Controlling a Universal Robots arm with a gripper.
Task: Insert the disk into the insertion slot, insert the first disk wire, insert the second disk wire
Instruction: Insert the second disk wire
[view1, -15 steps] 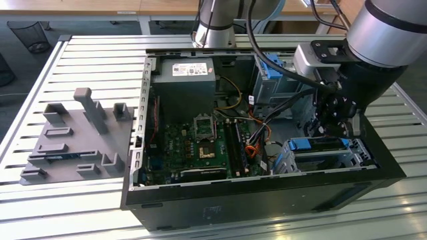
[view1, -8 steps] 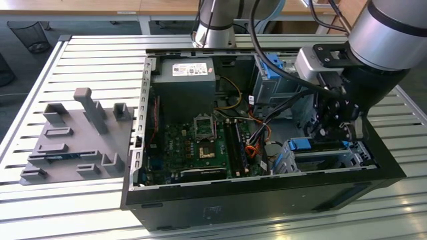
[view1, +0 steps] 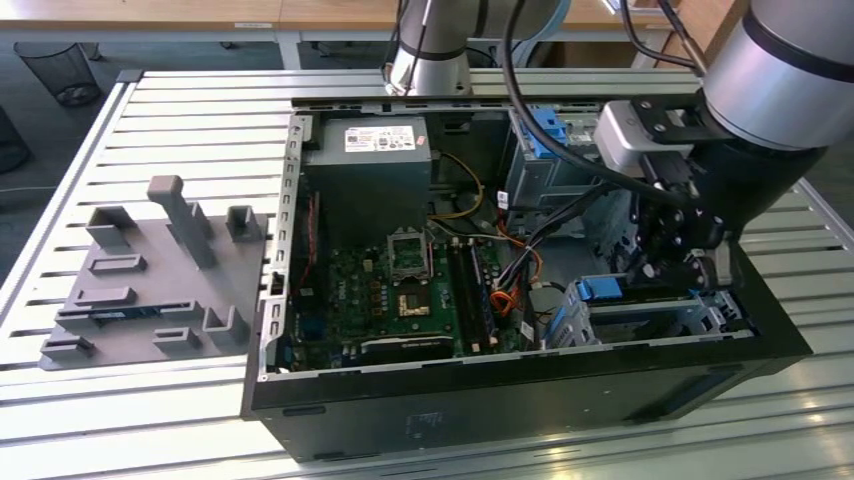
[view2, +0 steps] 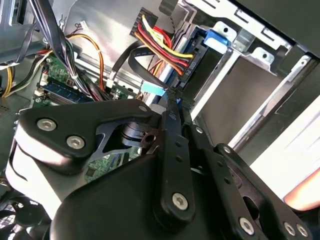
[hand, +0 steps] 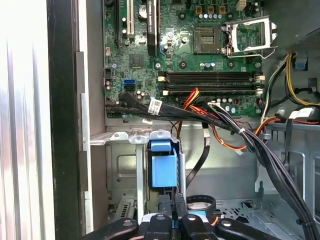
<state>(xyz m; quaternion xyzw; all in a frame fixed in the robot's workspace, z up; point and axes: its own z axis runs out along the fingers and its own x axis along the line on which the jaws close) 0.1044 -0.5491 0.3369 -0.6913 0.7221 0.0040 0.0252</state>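
1. The arm (view1: 787, 70) is reaching down into the open case (view1: 534, 390), which is lying on its side on the slatted desk (view1: 174, 110).
2. The hand (view1: 694, 262) is hanging over the case's corner at the exterior view's lower right, just above the slot (view1: 667, 320).
3. In both wrist views its fingers (view2: 172, 125) are standing pressed together at the tips, with nothing clearly seen between them; I cannot tell whether they are pinching a wire.
4. In the second wrist view the fingertips are sitting just beside a light-blue plug (view2: 152, 89) on a flat black cable, next to a bundle of red, yellow and black wires (view2: 162, 42) ending in a black connector.
5. The slot (hand: 130, 170) is holding the disk, of which the blue frame (hand: 163, 162) is showing at the cage's open end in the first wrist view; the grey body is hidden.
6. In the exterior view the same blue frame (view1: 603, 290) is sitting at the slot's end nearest the board.
7. The case is also holding a green board (view1: 400, 290) with an empty socket, a grey supply box (view1: 367, 150) at the far end, and a taller bay (view1: 547, 160) with a blue tab.
8. Black cables (hand: 240, 130) are crossing from the board past the slot toward the taller bay.
9. A grey fixture (view1: 147, 280) with upright pegs is lying on the desk at the exterior view's left, right beside the case.
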